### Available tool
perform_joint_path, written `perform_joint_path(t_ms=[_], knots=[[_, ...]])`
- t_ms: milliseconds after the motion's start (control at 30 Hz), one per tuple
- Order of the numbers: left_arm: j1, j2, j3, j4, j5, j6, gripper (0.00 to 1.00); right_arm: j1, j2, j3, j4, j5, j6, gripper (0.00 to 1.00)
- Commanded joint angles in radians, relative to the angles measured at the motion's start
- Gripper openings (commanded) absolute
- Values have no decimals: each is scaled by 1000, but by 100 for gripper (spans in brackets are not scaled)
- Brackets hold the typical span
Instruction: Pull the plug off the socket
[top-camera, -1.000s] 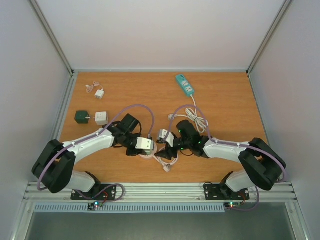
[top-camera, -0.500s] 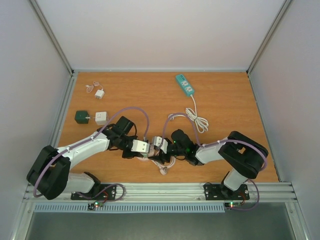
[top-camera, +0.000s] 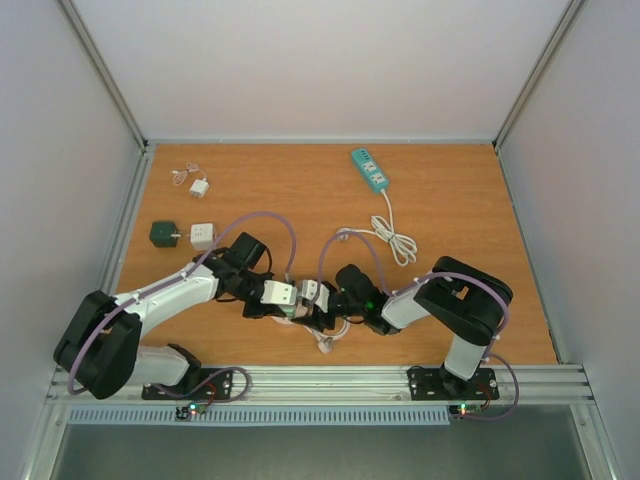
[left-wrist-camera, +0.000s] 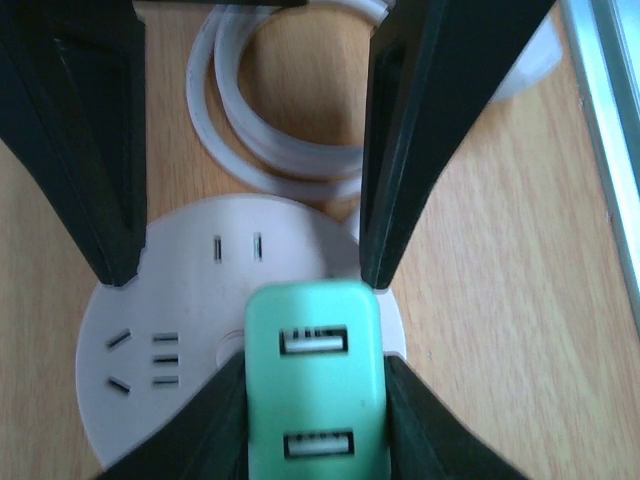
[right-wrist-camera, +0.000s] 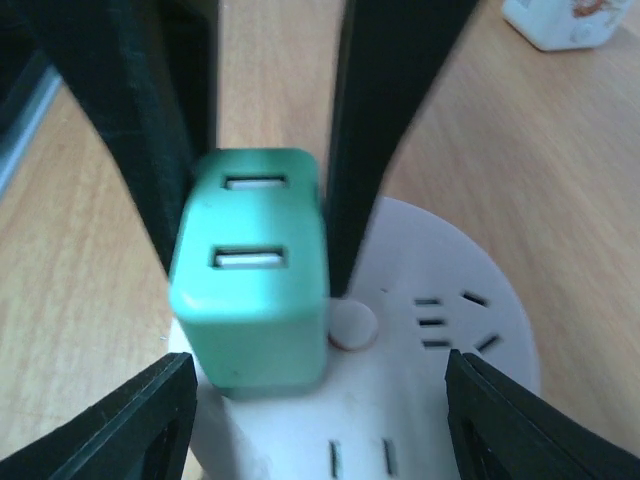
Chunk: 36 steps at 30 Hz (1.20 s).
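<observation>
Just beyond the grey aluminium rail (top-camera: 330, 380) where the arms are bolted, both grippers meet over the round white plastic socket (left-wrist-camera: 185, 275). It lies flat on the wooden tabletop (top-camera: 470, 210), near the front edge. The mint-green square plastic plug (left-wrist-camera: 315, 385), two USB slots facing up, stands upright in the socket. It looks fully seated, its base flush against the white face.

The left gripper (left-wrist-camera: 315, 372) is clamped on the plug, one black finger pressed to each side, and has held that grip unchanged over the last second. The right gripper (right-wrist-camera: 320, 358) is what has moved. A second ago it hung a little to the right of the socket with its arm stretched wide. Now the arm is folded in and its jaws stand apart astride the socket, tips down at the rim. Whether they pinch the disc or only bracket it cannot be told. I judge this brace to be the missing piece: with the socket pinned, an upward pull by the left arm should free the plug rather than lift everything.

Just to the right, a coil of white round cord (left-wrist-camera: 295, 170) lies against the socket. Farther back sit a dark green cube (top-camera: 160, 233) beside a white square adaptor (top-camera: 203, 236) and a small white charger (top-camera: 199, 187). Farthest is a teal power strip (top-camera: 369, 169).
</observation>
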Motion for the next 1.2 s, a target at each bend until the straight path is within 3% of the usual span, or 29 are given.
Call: perform_joint_path(t_ms=[0,700,867,1167], knots=[[-7,9,-7,58,84,-12,8,29,34,9,39,1,-44,69],[28,-78,-69,157,164,-87,8,43,81,-37,12,3,-99,46],[29,-89,-73,175,148,-54,7,39,93,-12,-24,11,-97,45],[96,-56,-13,134,323,-146,5,37,106,2,-54,14,-106,46]])
